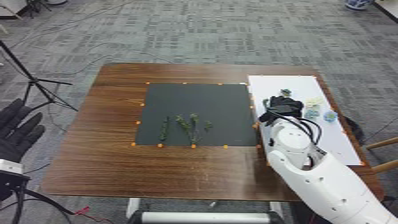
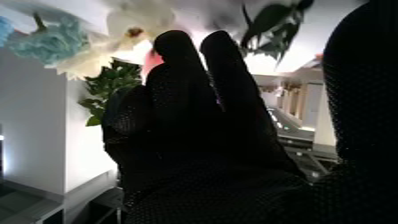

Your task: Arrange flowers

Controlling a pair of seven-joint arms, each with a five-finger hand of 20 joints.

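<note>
In the head view my right hand [image 1: 284, 106] is over the left part of the white board [image 1: 306, 87], its fingers partly curled. Cream flowers [image 1: 313, 103] and a blue flower [image 1: 330, 116] lie beside it, with a small leafy piece [image 1: 285, 92] beyond its fingers. Green stems [image 1: 191, 125] rest on the dark mat [image 1: 197, 95]. My left hand [image 1: 16, 131] is off the table's left side, fingers extended. In the right wrist view my right hand [image 2: 213, 135] holds nothing visible; around it appear a blue flower [image 2: 58, 42], a white flower [image 2: 138, 22] and dark leaves [image 2: 271, 25].
The brown wooden table [image 1: 107, 165] carries the dark mat and the white board side by side, with orange markers along their edges. A black tripod [image 1: 34, 80] stands on the floor at the left. A wooden chair [image 1: 384, 155] is by the table's right side.
</note>
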